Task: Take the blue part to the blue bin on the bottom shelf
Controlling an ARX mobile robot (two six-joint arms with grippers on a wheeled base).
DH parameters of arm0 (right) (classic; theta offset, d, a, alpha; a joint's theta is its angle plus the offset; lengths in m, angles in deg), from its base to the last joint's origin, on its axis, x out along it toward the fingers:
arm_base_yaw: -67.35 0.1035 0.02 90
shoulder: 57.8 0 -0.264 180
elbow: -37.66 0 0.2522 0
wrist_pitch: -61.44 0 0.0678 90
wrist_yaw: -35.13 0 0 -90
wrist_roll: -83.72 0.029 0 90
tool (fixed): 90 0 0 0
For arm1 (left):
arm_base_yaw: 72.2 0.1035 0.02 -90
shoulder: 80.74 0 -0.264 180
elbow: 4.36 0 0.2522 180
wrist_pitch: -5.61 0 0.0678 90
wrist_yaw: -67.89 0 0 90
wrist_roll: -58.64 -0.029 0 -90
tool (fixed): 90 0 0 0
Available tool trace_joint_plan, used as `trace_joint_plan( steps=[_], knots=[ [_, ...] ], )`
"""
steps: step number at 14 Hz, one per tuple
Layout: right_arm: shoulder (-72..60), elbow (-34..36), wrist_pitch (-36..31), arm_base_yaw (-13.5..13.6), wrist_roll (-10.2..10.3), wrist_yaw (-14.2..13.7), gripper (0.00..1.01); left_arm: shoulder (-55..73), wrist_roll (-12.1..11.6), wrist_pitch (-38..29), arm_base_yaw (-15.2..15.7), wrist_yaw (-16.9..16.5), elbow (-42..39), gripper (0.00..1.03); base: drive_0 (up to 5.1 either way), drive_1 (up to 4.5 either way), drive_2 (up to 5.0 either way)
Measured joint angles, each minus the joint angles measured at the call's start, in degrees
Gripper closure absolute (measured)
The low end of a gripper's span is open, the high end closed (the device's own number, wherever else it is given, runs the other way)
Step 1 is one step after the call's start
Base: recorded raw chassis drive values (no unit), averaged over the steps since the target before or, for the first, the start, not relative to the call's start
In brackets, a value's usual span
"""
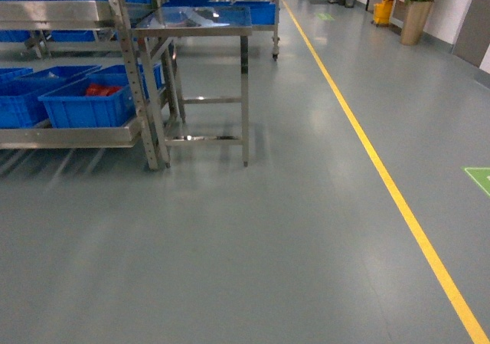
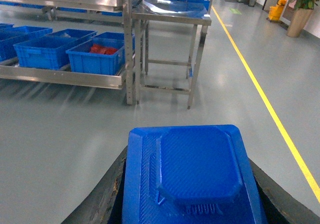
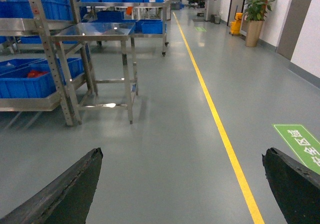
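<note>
The blue part (image 2: pixel 200 176), a chunky bright-blue plastic piece with a raised octagonal face, fills the bottom of the left wrist view. My left gripper (image 2: pixel 188 160) is shut on it, a black finger pressing each side, above bare floor. The bottom shelf (image 2: pixel 60 77) of the steel rack lies ahead to the left and carries several blue bins; the nearest bin (image 2: pixel 95 62) holds red parts. In the head view the same shelf (image 1: pixel 69 135) and bin (image 1: pixel 84 108) sit at the far left. My right gripper (image 3: pixel 182 153) stands open, nothing between its fingers. Neither gripper shows in the head view.
A steel table (image 1: pixel 195 22) stands right beside the rack's end upright (image 1: pixel 142 83). A yellow floor line (image 1: pixel 383 175) runs down the aisle on the right, with a green floor marking (image 1: pixel 481 179) beyond it. A potted plant (image 1: pixel 417 7) stands far back. More racks with blue bins stand behind.
</note>
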Motion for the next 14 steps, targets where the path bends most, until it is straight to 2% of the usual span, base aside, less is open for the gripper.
trace_joint_plan(
  steps=[14],
  knots=[
    [0.0,0.0,-0.3,0.0,0.0,0.0,0.03,0.0,0.0,-0.1,0.0,0.0,0.0,0.60,0.0,4.04,-4.0]
  ],
)
